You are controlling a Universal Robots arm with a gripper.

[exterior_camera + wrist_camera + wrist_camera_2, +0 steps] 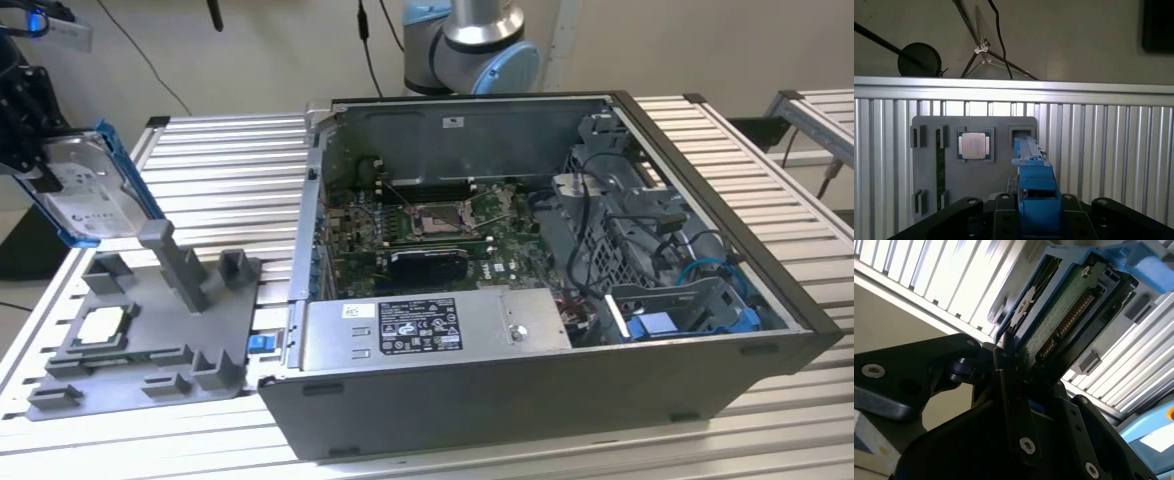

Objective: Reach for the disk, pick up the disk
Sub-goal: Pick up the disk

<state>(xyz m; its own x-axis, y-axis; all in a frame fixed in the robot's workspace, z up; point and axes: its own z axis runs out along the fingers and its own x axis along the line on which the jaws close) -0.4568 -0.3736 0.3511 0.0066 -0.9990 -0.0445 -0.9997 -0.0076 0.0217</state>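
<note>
Gripper (1024, 372) fingers are clenched on the disk (1064, 315), gripping it at one end. The second wrist view shows its green circuit-board side and connector row inside the blue bracket (1154, 262).

Position: in the exterior view the gripper (44, 172) holds the disk (83, 190) on edge at that view's left, above the grey fixture (147, 350) and the slatted table (214, 170). I see no contact between disk and fixture. In the first wrist view the disk (1031, 175) is seen edge-on over the fixture (924, 170), near an open slot (1021, 134).

Progress: reach complete and grasp made. The lift appears done, as the disk hangs clear of the fixture. Little if anything seems left of the pick-up.

Surroundings: a silver chip (974, 146) sits seated in its fixture pocket, apart from the disk. The open case (534, 400) lies on the table at the exterior view's right of the fixture.

Markings:
- Disk: white label (91, 212) on the face, print not legible.
- Grey box (427, 325) inside the case: black-and-white sticker, text too small to make out.
- Rear case wall: small white sticker (455, 122), unreadable.
</note>
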